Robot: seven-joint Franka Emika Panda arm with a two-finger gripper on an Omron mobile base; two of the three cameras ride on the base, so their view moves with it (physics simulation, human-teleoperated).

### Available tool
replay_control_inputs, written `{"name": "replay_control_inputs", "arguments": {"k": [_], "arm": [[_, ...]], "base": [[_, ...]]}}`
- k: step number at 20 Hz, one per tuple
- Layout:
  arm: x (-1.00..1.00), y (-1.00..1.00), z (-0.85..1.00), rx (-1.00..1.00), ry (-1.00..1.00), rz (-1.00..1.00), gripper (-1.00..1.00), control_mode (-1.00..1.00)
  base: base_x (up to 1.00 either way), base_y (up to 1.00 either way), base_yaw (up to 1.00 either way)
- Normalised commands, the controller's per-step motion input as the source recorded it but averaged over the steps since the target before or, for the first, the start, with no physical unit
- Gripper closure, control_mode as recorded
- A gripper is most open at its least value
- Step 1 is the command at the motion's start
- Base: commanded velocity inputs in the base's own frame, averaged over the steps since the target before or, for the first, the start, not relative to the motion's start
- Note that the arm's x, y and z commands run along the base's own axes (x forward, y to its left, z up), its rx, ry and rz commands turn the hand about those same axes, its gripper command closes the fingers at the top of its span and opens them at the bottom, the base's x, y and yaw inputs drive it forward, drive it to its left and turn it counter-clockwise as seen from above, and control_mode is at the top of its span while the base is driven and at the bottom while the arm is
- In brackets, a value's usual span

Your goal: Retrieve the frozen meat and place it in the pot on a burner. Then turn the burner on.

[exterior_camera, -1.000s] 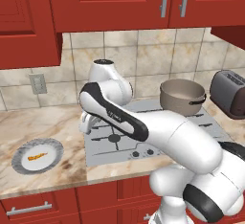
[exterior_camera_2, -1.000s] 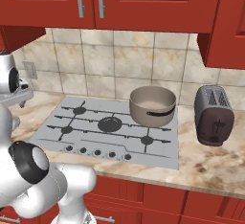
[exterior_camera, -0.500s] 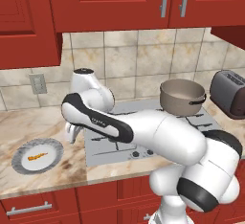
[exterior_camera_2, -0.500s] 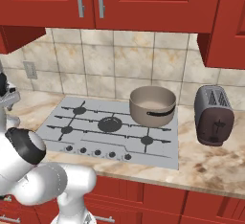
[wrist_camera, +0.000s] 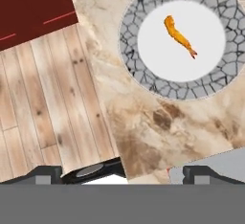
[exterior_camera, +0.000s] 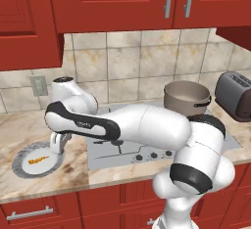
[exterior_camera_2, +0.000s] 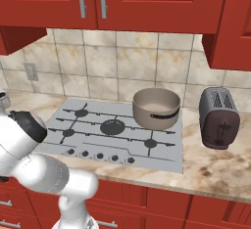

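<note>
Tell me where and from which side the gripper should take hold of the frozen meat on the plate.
Grip the frozen meat across its thicker middle, coming straight down from above. It lies flat on the white centre of the plate, a thin, slightly curved strip tapering to one end, so open fingers should probably straddle its narrow width. The gripper hangs open beside the plate.

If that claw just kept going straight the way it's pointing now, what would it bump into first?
Most likely the marble counter, just beside the round plate holding the frozen meat. The open claw points down near the plate's edge; exact depth is unclear.
</note>
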Motion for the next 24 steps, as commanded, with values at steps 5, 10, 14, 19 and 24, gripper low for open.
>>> {"name": "replay_control_inputs", "arguments": {"k": [5,10,14,19,24], "arm": [[0.14,0.42,-0.15,-0.16,0.02,0.11,-1.00,-1.00],[0.21,0.31,-0.28,-0.04,-0.02,0.15,-1.00,-1.00],[0.28,0.13,-0.23,0.00,-0.11,0.12,-1.00,-1.00],[0.40,0.08,-0.10,-0.02,-0.10,0.01,-1.00,-1.00],[0.26,0.25,0.00,-0.10,0.00,0.00,-1.00,-1.00]], "base": [[0.00,0.00,0.00],[0.00,0.00,0.00],[0.00,0.00,0.00],[0.00,0.00,0.00],[0.00,0.00,0.00]]}}
